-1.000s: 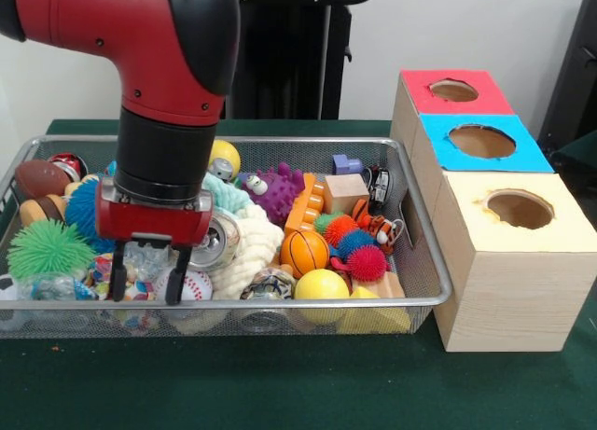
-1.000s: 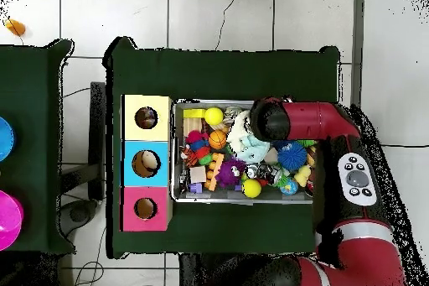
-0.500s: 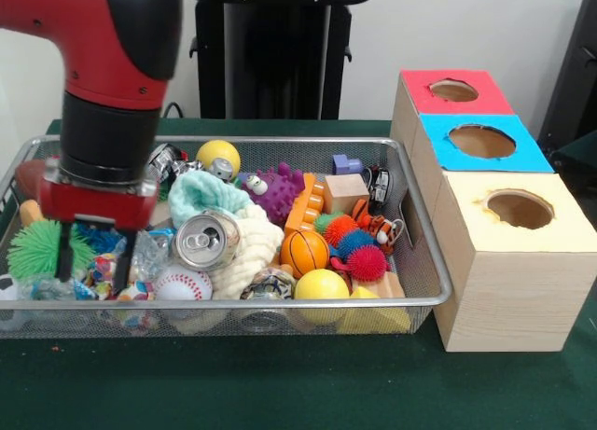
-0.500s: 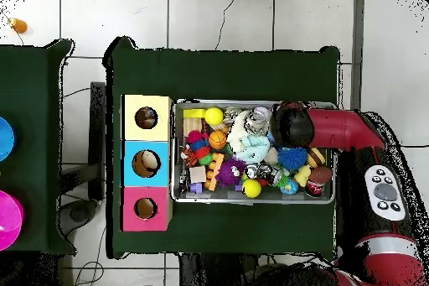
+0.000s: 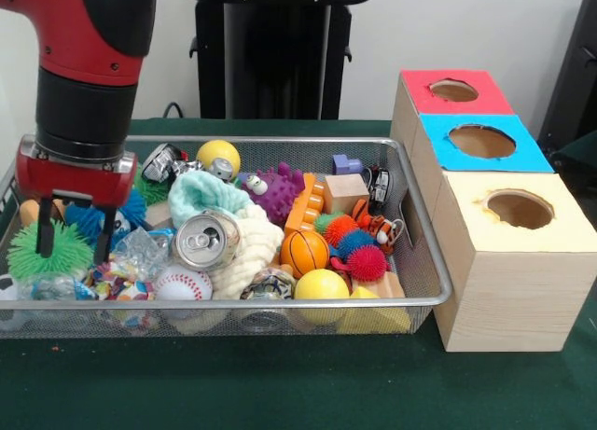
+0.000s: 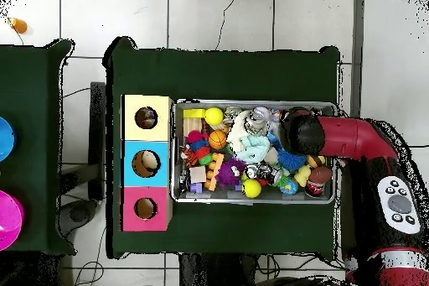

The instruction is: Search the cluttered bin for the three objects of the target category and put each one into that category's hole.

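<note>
We are still searching: pincer (image 5: 74, 241) wide, empty, above the bin (image 5: 424, 262); next, descend onto spotted cloth (image 5: 117, 283).

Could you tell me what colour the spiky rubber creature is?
Purple spiky rubber creature; front view shows it best.

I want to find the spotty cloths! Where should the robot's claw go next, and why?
Probably a little toward the bin's front and down: the open gripper hangs empty over the green spiky ball, and a spotted cloth lies just in front of it.
</note>
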Tool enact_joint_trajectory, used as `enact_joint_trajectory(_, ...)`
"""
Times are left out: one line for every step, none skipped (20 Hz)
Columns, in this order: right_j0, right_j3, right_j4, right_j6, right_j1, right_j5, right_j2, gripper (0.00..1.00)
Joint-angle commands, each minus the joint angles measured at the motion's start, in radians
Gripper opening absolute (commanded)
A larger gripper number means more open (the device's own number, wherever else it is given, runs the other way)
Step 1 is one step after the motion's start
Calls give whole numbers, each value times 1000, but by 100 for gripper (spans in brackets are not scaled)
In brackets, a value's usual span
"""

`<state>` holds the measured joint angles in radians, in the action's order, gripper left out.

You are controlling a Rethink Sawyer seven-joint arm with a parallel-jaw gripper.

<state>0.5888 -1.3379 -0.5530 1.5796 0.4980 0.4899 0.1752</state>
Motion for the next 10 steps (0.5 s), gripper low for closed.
enact_joint_trajectory(10, -128, 13, -119, -15, 141, 93, 100)
enact_joint_trajectory(11, -131, 12, -118, -15, 135, 95, 100)
enact_joint_trajectory(13, -134, 15, -117, -15, 135, 98, 100)
enact_joint_trajectory(14, -129, 20, -119, -18, 142, 103, 100)
enact_joint_trajectory(16, -130, 23, -122, -18, 145, 106, 100)
enact_joint_trajectory(17, -123, 24, -128, -20, 151, 111, 100)
enact_joint_trajectory(16, -117, 26, -131, -21, 155, 114, 100)
enact_joint_trajectory(17, -116, 25, -131, -22, 152, 115, 100)
enact_joint_trajectory(19, -117, 22, -131, -20, 144, 117, 100)
enact_joint_trajectory(21, -118, 18, -131, -19, 136, 118, 100)
